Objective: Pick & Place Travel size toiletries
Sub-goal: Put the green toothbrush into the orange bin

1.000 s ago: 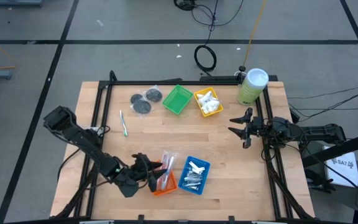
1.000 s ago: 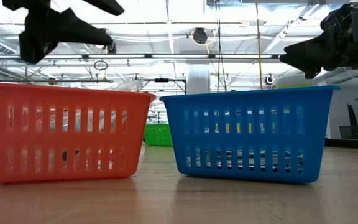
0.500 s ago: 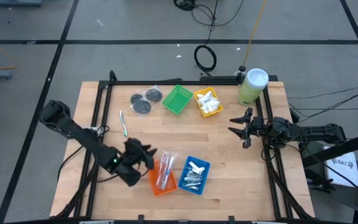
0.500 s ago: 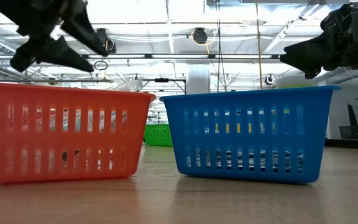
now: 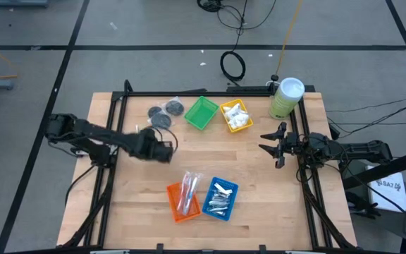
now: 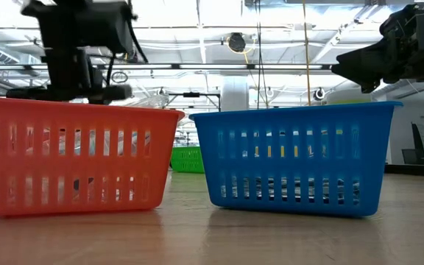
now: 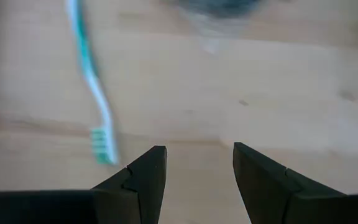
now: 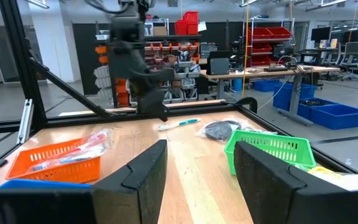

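My left gripper [image 5: 164, 148] hovers open and empty over the wood at the table's centre-left, pointing steeply down. A white and green toothbrush [image 7: 95, 99] lies flat beside its fingers, and the arm partly covers it in the high view [image 5: 138, 130]. Three dark grey discs [image 5: 159, 120] lie just beyond, toward the far edge. The orange tray [image 5: 184, 200] holds clear-wrapped sticks. The blue tray [image 5: 220, 198] holds silver tubes, and the yellow tray [image 5: 236, 116] holds white packets. My right gripper [image 5: 270, 141] waits open at the right edge, pointing level.
A green tray [image 5: 201, 113] sits at the far side between the discs and the yellow tray. A tall pale green canister [image 5: 286, 97] with a white lid stands at the far right corner. Bare wood lies between the far trays and the near ones.
My left gripper has swung from above the orange tray toward the table's far edge and somewhat left, ending beside the toothbrush. It has turned about its wrist on the way and stays open and empty. The right arm has kept still.
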